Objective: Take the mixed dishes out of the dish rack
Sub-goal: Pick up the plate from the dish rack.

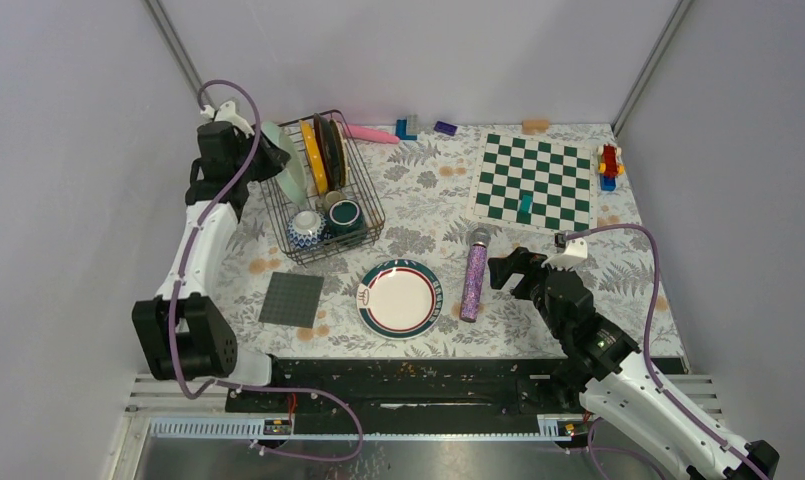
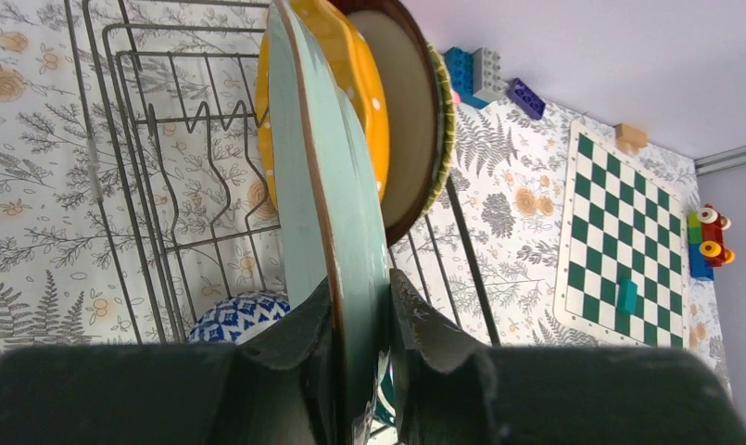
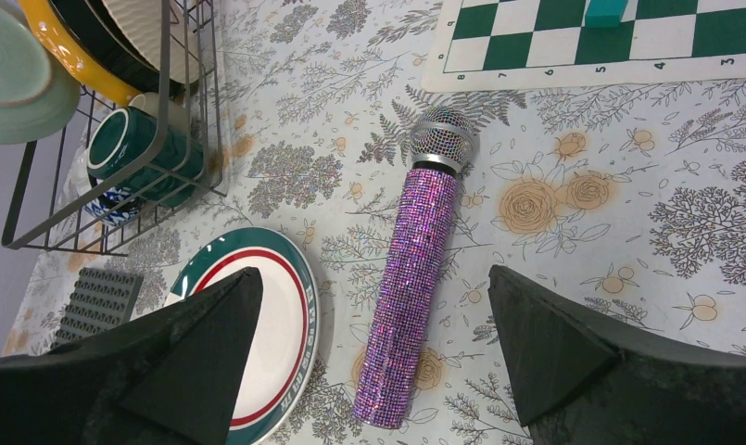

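The dark wire dish rack (image 1: 368, 205) stands at the back left. My left gripper (image 1: 270, 152) is shut on the rim of the pale green plate (image 1: 286, 162), which is lifted out of the rack; in the left wrist view the fingers (image 2: 295, 343) pinch that plate (image 2: 336, 185). Behind it stand a yellow plate (image 2: 350, 83) and a dark-rimmed cream plate (image 2: 410, 120). A blue-white bowl (image 1: 306, 229) and a teal mug (image 1: 344, 215) sit at the rack's near end. A cream plate with red ring and teal rim (image 1: 399, 298) lies on the table. My right gripper (image 1: 503, 270) is open and empty.
A purple glitter microphone (image 1: 474, 275) lies between the table plate and my right gripper. A flat grey mat (image 1: 291, 298) lies left of that plate. A chessboard (image 1: 536, 180) lies at the back right. Toy blocks (image 1: 608, 165) sit along the back edge.
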Tool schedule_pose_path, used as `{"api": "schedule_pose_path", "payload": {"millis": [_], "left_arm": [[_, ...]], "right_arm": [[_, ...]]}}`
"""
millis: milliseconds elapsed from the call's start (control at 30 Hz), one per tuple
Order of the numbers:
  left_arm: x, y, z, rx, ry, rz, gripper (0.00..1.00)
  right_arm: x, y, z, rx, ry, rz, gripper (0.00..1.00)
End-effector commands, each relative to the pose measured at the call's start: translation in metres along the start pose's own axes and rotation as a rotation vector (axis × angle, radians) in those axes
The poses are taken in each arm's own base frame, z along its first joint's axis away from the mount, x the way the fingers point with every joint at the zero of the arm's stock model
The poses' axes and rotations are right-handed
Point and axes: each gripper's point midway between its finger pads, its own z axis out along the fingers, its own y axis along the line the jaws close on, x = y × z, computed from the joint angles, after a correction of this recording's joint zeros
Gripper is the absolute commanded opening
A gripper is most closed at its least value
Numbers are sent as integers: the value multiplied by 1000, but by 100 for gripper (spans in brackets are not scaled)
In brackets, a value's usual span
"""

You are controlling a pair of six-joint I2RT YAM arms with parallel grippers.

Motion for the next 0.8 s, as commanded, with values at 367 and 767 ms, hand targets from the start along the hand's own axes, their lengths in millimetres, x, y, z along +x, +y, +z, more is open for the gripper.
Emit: {"api": "schedule_pose_path", "payload": {"millis": [367, 767], "left_arm": [[-51, -133, -128, 330, -406, 373, 0], [44, -212, -186, 632, -439, 886, 0]], "right_arm": [[-21, 16, -7, -47, -43, 29, 100], [-23, 21, -19, -27, 21, 153, 100]]}}
